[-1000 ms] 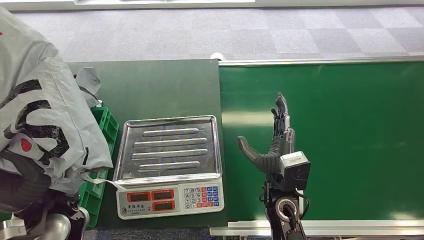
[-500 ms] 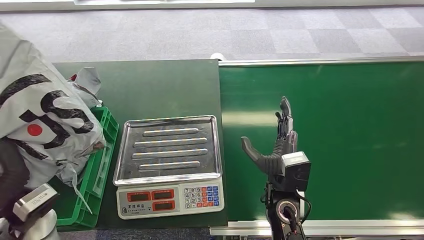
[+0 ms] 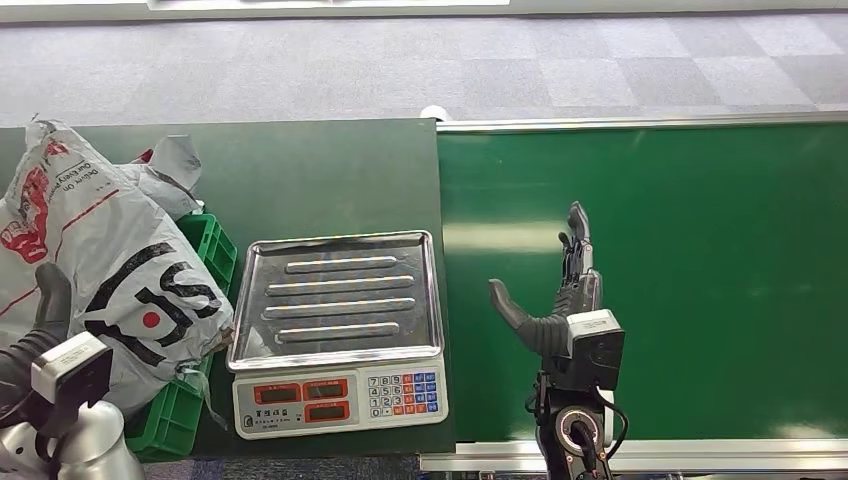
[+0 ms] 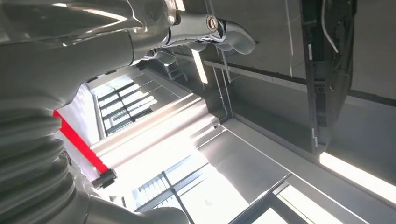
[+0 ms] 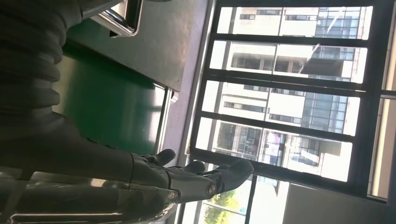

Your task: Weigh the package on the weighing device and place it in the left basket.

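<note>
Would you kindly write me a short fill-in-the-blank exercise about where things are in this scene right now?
1. The tray of the scale holds ____.
2. The grey package lies over the ____ basket.
3. The right hand hovers with its fingers spread over the ____ belt.
4. The left hand touches the ____.

Missing words: nothing; green; green; package

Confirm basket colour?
Green. The basket shows best in the head view, left of the scale, mostly covered by the package.
</note>
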`<control>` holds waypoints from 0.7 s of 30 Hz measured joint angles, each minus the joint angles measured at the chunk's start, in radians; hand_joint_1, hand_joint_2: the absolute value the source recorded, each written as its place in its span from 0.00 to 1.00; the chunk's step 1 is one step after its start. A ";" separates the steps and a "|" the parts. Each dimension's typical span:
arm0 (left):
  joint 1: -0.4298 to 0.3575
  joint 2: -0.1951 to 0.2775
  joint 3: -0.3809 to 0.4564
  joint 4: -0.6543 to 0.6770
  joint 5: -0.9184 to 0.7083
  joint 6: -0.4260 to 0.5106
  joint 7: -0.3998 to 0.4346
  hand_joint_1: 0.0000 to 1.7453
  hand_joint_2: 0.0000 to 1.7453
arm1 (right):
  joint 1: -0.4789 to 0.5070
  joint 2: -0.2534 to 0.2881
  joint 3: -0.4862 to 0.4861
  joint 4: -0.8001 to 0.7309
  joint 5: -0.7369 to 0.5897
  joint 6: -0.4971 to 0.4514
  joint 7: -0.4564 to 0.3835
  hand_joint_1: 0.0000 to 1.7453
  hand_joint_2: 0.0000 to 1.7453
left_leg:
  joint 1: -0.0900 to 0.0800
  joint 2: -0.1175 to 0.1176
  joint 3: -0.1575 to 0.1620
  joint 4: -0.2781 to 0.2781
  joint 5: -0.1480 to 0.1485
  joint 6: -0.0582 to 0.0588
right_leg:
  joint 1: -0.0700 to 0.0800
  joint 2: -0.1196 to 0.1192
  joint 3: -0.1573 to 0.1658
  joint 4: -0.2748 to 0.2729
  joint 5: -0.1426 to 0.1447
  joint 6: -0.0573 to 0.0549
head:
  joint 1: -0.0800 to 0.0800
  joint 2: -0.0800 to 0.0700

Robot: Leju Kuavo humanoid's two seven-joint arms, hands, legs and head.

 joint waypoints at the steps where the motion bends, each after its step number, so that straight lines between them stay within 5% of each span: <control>1: 0.000 -0.001 0.001 0.003 0.019 0.000 0.003 0.00 1.00 | 0.000 0.000 0.000 0.000 0.001 0.000 0.000 0.00 1.00 | 0.000 0.000 0.000 0.000 0.000 0.000 | 0.000 0.000 0.000 0.000 0.000 0.000 | 0.000 0.000; 11: 0.083 0.086 -0.132 -0.030 0.515 -0.006 0.006 0.00 1.00 | -0.012 0.000 0.000 -0.002 0.010 0.008 0.003 0.00 1.00 | 0.000 0.000 0.000 0.000 0.000 0.000 | 0.000 0.000 0.000 0.000 0.000 0.000 | 0.000 0.000; 14: 0.120 0.125 -0.218 -0.095 0.626 -0.088 -0.004 0.00 1.00 | -0.022 0.000 -0.001 0.001 0.009 0.014 0.004 0.00 1.00 | 0.000 0.000 0.000 0.000 0.000 0.000 | 0.000 0.000 0.000 0.000 0.000 0.000 | 0.000 0.000; 17: 0.154 0.149 -0.332 -0.138 0.627 -0.180 -0.004 0.00 1.00 | -0.029 0.000 -0.001 0.009 0.010 0.017 0.005 0.00 1.00 | 0.000 -0.001 0.000 0.000 0.000 0.000 | 0.000 -0.001 0.000 0.000 0.000 0.000 | 0.000 0.000; 21: 0.179 0.172 -0.464 -0.139 0.495 -0.171 -0.004 0.00 1.00 | -0.028 -0.002 -0.004 0.014 0.042 -0.004 0.004 0.00 1.00 | 0.000 -0.001 0.000 0.000 0.000 0.000 | 0.000 -0.001 0.000 0.000 0.000 0.000 | 0.000 0.000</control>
